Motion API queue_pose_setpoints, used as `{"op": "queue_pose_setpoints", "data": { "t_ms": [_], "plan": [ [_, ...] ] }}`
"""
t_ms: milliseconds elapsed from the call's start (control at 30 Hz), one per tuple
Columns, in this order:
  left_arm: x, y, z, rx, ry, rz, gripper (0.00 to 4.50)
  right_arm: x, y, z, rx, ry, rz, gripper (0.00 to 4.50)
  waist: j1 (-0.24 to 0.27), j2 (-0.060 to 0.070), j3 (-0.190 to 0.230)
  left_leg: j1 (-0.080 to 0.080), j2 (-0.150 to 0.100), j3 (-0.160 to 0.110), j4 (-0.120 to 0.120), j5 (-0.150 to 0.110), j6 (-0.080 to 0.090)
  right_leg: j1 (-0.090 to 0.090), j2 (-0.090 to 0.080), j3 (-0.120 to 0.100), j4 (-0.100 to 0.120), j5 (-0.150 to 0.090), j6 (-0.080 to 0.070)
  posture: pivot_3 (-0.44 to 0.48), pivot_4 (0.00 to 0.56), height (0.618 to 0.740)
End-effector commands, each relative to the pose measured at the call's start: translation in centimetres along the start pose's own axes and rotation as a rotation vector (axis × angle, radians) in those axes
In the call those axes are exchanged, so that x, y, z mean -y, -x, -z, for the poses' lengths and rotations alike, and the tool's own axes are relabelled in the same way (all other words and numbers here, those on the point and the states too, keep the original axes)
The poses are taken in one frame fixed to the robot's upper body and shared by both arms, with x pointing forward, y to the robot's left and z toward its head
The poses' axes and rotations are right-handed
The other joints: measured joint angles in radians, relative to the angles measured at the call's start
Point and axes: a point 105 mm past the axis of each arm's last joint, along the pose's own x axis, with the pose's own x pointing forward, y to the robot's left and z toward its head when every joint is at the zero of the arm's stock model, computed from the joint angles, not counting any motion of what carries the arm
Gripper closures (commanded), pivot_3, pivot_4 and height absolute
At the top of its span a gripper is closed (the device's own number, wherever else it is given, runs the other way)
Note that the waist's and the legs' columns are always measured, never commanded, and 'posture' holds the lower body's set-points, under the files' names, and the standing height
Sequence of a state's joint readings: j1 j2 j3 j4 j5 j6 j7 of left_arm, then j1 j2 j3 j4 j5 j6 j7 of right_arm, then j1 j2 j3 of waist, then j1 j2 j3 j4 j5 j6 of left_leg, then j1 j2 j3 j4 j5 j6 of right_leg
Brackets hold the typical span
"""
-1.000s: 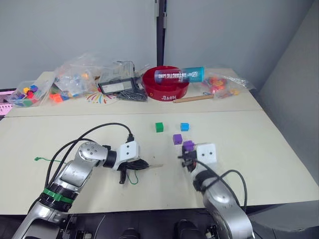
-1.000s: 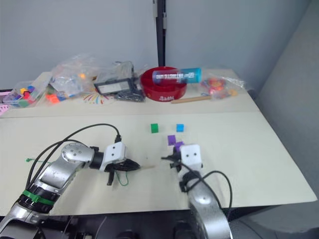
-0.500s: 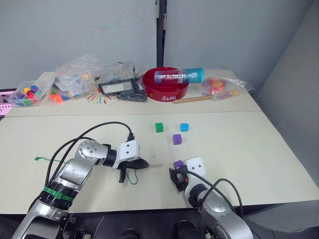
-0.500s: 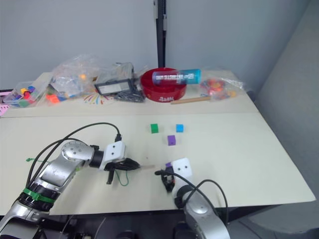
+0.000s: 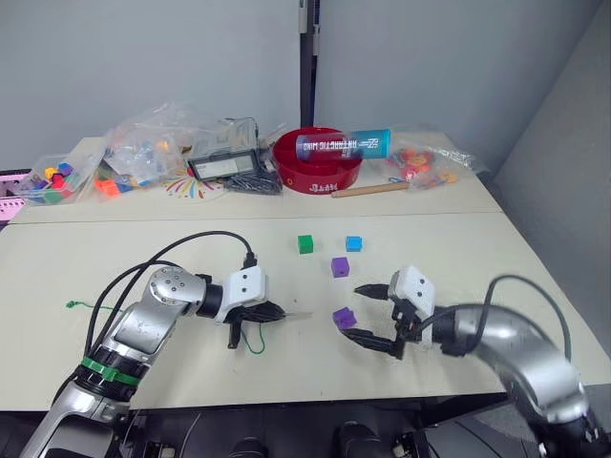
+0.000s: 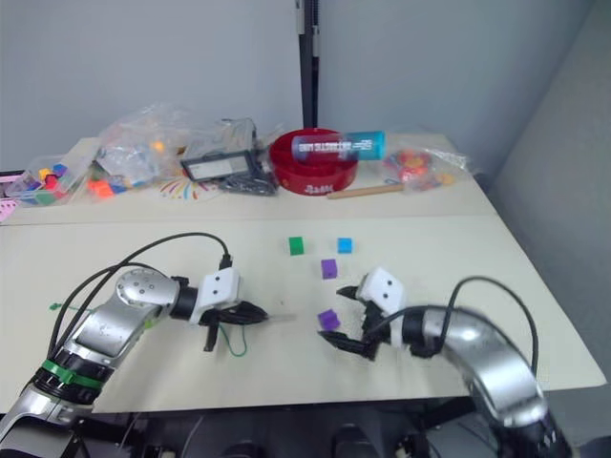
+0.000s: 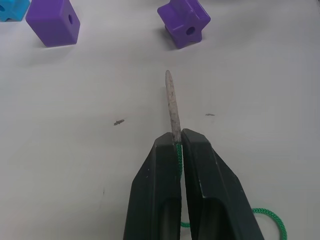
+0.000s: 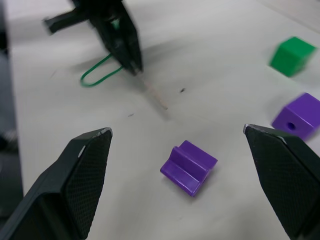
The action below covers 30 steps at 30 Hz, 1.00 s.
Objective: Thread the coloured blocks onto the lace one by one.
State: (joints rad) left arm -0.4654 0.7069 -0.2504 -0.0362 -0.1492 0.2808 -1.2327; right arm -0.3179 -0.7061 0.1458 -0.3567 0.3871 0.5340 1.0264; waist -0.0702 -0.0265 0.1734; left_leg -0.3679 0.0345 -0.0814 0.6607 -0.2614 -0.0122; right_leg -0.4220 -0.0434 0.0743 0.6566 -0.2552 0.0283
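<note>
Since the picture half a second ago, the right pincer (image 5: 373, 316) has let go of the purple block (image 5: 344, 318) and swung out to the robot's right; the block now lies free on the tabletop (image 5: 535, 286), just in front of the pincer's widely spread fingers. The left pincer (image 5: 277, 314) is pressed together on the lace (image 7: 173, 106), with the stiff pale tip sticking out toward the purple block and the green cord looping behind it. Farther back on the tabletop sit 3 more blocks apart from one another: a second purple block (image 5: 339, 266), a dark green block (image 5: 305, 244) and a blue block (image 5: 353, 243). A red bowl (image 5: 317, 162) stands near the back edge.
</note>
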Motion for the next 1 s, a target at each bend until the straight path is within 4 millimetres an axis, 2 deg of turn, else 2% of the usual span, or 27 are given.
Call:
{"op": "queue_pose_setpoints", "data": {
  "t_ms": [33,167,400,500,700,733,867,1000],
  "plan": [
    [0.1,0.7,-0.9,0.018,-0.031,-0.017,4.5,0.2,-0.9,0.8,-0.047,0.115,-0.192,0.04,0.001,0.0,0.0,0.0,0.0,0.0,0.0,0.0,0.0,0.0,0.0,0.0,0.0,0.0,0.0,0.0,0.15,0.74],
    [0.9,0.9,-1.0,0.011,-0.027,-0.006,4.5,1.6,-2.0,2.1,-0.097,0.217,-0.276,0.04,0.004,0.0,0.0,-0.001,0.0,0.0,0.0,0.0,0.0,-0.001,-0.001,-0.001,-0.001,0.002,-0.003,0.0,0.15,0.74],
    [2.2,1.0,-1.1,-0.017,0.001,0.002,4.5,3.2,-2.7,3.5,-0.069,0.225,-0.298,0.04,0.01,0.0,0.001,-0.001,-0.001,0.0,0.0,0.0,0.0,-0.001,-0.002,0.0,0.0,0.002,-0.003,0.0,0.15,0.74],
    [2.3,1.1,-1.0,-0.026,0.004,-0.004,4.5,3.3,-2.5,3.4,-0.055,0.227,-0.306,0.83,0.01,0.0,0.001,-0.001,-0.001,0.0,0.0,0.0,0.0,-0.001,-0.002,0.0,0.0,0.002,-0.003,0.0,0.15,0.74],
    [2.4,0.9,-0.9,-0.03,0.0,-0.002,4.5,3.3,-2.6,2.8,-0.012,0.204,-0.288,2.98,0.008,0.0,0.001,-0.001,0.0,0.0,0.0,0.0,0.0,-0.001,-0.001,0.0,0.001,0.002,-0.003,0.0,0.15,0.74],
    [2.3,0.9,-0.9,-0.03,-0.003,-0.003,4.5,3.3,-2.7,2.7,-0.009,0.199,-0.28,3.12,0.008,0.0,0.001,0.0,0.0,0.0,0.0,0.0,0.0,-0.001,-0.002,0.0,0.001,0.002,-0.003,0.0,0.15,0.74],
    [1.9,0.4,-1.5,-0.021,-0.014,-0.007,4.5,3.0,-3.6,2.4,-0.007,0.143,-0.197,3.12,0.01,0.0,0.001,-0.001,0.0,0.0,0.0,0.0,0.0,-0.001,-0.002,0.0,0.001,0.002,-0.003,0.0,0.15,0.74],
    [1.7,0.0,-1.9,-0.031,-0.014,-0.01,4.5,1.5,-4.8,2.5,-0.031,0.074,-0.135,3.12,0.018,0.0,0.001,-0.001,-0.001,-0.001,0.0,0.0,0.0,-0.001,-0.002,-0.001,0.002,0.002,-0.003,0.0,0.15,0.74]
  ]
}}
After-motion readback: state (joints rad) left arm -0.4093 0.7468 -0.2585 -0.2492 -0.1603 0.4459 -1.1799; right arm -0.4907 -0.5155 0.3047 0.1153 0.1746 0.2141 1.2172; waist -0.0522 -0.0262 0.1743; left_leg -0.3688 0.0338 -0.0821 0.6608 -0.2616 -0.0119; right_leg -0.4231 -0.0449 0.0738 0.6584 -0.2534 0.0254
